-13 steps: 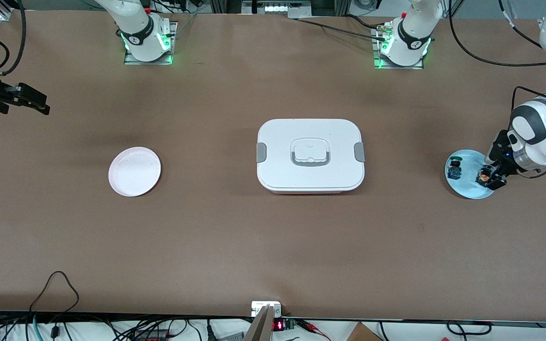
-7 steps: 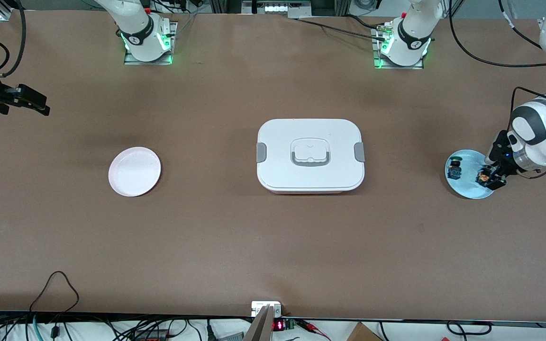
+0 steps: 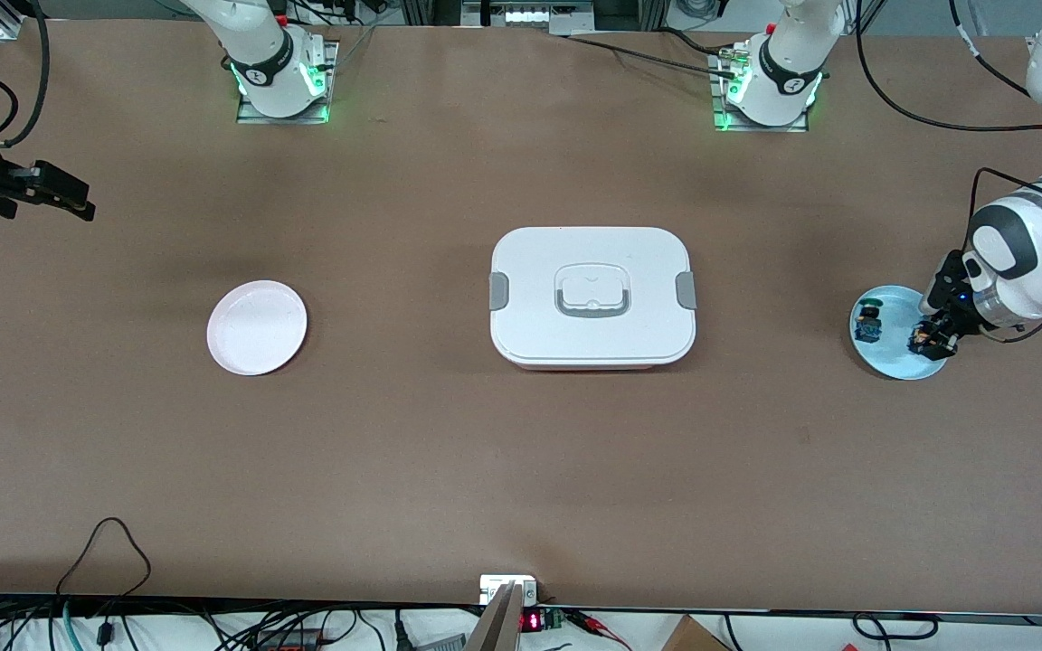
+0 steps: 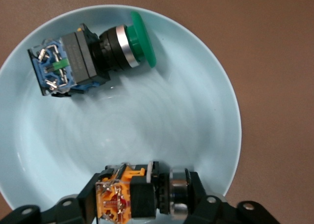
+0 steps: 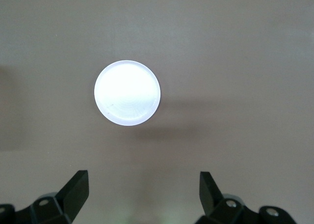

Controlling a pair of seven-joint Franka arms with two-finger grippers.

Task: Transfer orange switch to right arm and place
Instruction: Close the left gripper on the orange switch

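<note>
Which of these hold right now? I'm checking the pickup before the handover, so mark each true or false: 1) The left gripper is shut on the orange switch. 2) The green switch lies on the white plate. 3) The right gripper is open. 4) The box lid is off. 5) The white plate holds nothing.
1) True: the left gripper is shut on the orange switch, over the blue plate.
2) False: the green switch lies on the blue plate.
3) True: the right gripper waits open above the white plate.
4) False: the box in the table's middle has its lid on.
5) True.
</note>
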